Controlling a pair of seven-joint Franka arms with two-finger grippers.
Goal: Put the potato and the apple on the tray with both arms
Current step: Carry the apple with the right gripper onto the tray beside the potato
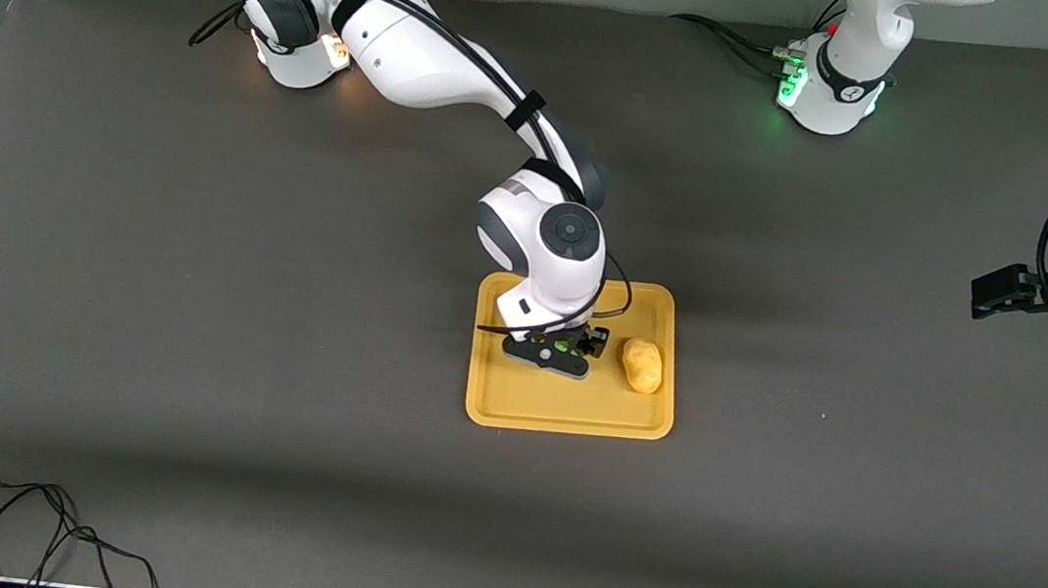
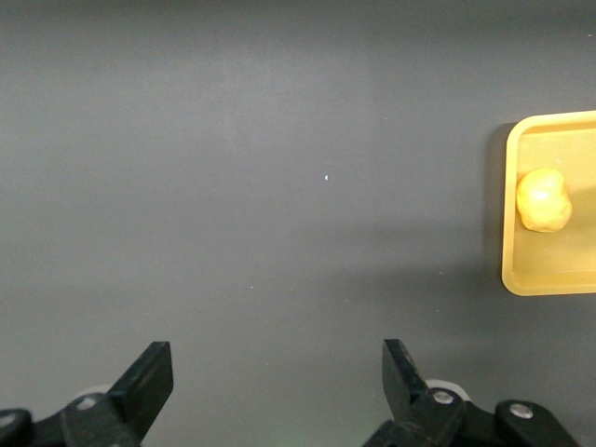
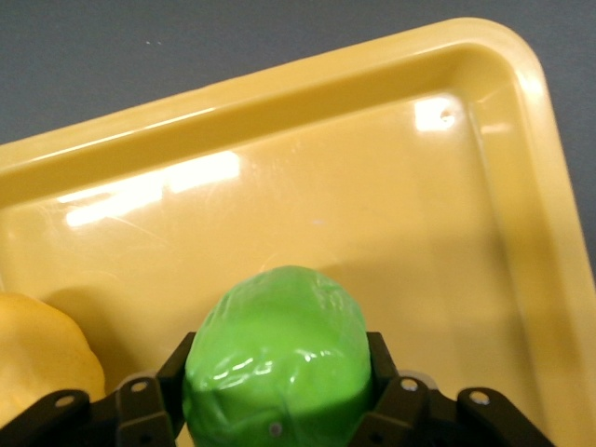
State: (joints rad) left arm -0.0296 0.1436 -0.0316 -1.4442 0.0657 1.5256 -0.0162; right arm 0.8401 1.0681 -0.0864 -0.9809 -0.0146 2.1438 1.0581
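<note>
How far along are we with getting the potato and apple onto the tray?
The potato already lies on the tray. The right pincer is low over the tray, shut on the apple, so what is left is to release it and pull away. The left pincer waits open over bare table at its own end.

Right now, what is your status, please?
Right end effector shut on apple over tray. Left end effector open, waiting at table's end. Potato on tray. Nothing blocking.
</note>
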